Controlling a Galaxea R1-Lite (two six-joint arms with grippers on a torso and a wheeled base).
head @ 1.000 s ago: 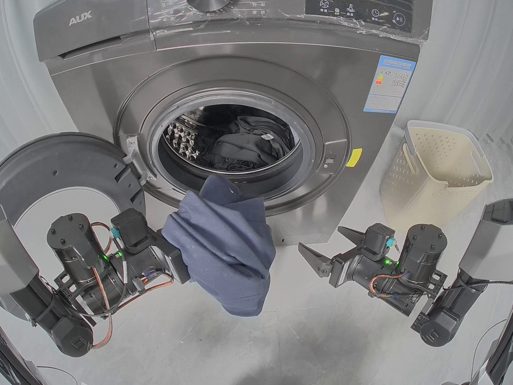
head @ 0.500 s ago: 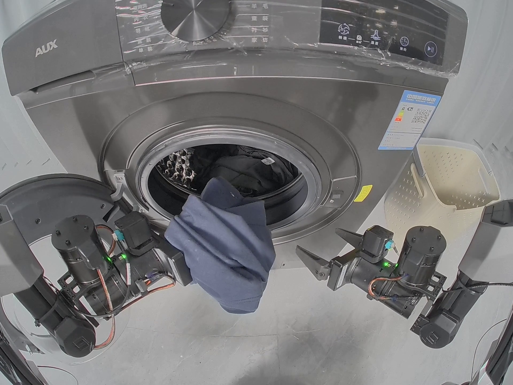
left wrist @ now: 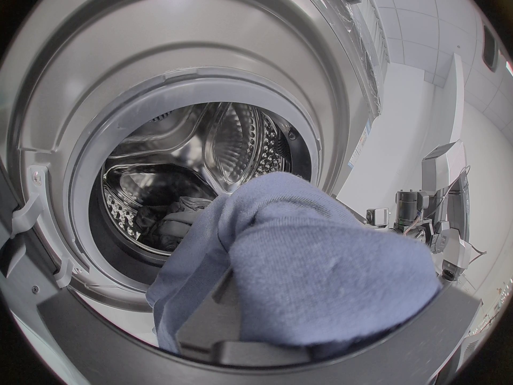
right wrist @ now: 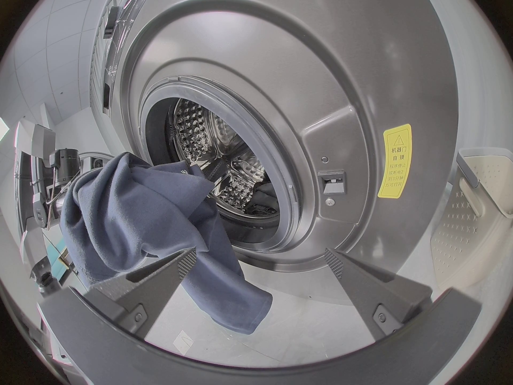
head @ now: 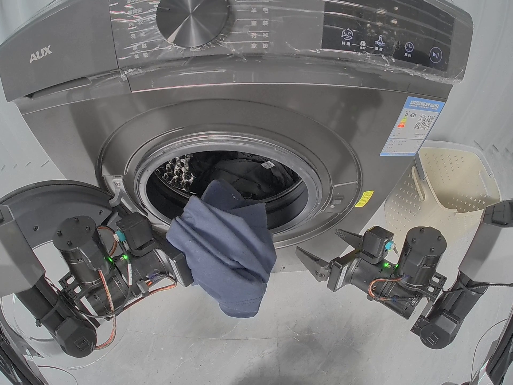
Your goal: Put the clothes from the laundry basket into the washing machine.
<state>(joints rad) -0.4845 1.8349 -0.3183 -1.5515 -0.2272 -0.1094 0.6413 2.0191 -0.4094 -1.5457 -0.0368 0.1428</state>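
A navy blue garment (head: 227,252) hangs from my left gripper (head: 181,266), which is shut on it just in front of the lower rim of the washing machine's drum opening (head: 224,183). In the left wrist view the garment (left wrist: 320,263) drapes over the fingers and hides them. Dark clothes (head: 246,172) lie inside the drum. My right gripper (head: 319,241) stands open and holds nothing, low and to the right of the opening; its own view has the gripper (right wrist: 259,258) facing the garment (right wrist: 139,215). The cream laundry basket (head: 454,188) stands to the right of the machine.
The machine's round door (head: 48,204) is swung open on the left, behind my left arm. The latch panel with a yellow sticker (right wrist: 395,161) sits right of the opening. Bare grey floor (head: 299,338) lies below both grippers.
The head view has shifted: the machine now looks larger and nearer. Both arms hold the same pose, and the garment's top now overlaps the opening's lower rim.
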